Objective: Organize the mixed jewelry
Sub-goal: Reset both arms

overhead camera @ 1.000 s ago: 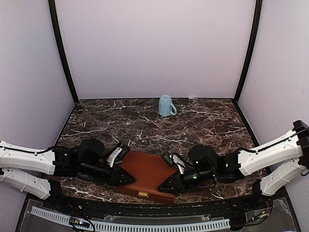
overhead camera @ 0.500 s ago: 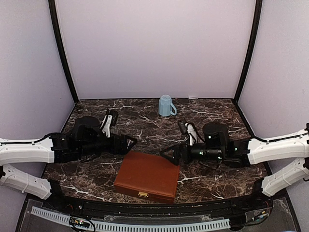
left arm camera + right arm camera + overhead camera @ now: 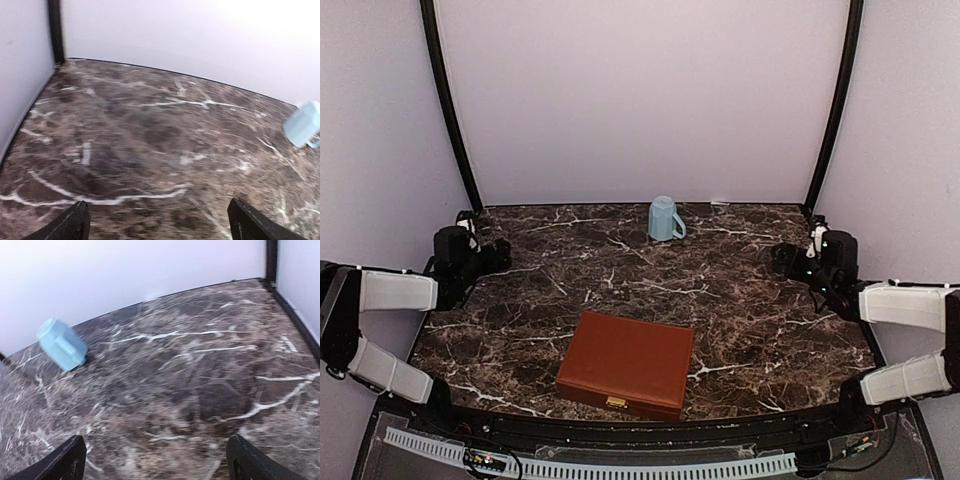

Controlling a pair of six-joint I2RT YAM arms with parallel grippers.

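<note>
None of the mixed jewelry shows in any view. A reddish-brown box (image 3: 626, 362) lies shut near the front middle of the marble table, with a gold clasp on its near side. My left gripper (image 3: 492, 252) is pulled back to the table's left edge, far from the box. It is open, and in its wrist view (image 3: 160, 226) only bare marble lies between the fingertips (image 3: 75, 224). My right gripper (image 3: 784, 257) sits by the right edge, also open (image 3: 157, 462), with nothing between its fingertips (image 3: 246, 461).
A pale blue mug (image 3: 664, 219) stands upright at the back middle, also seen as the mug (image 3: 303, 125) and the mug (image 3: 63, 344) in the wrist views. Pale walls with black corner posts (image 3: 448, 110) close in the table on three sides.
Both arms have swung away from the box's two sides, outward and back to the table's left and right edges. Both sets of jaws opened wide. The box has stayed put.
</note>
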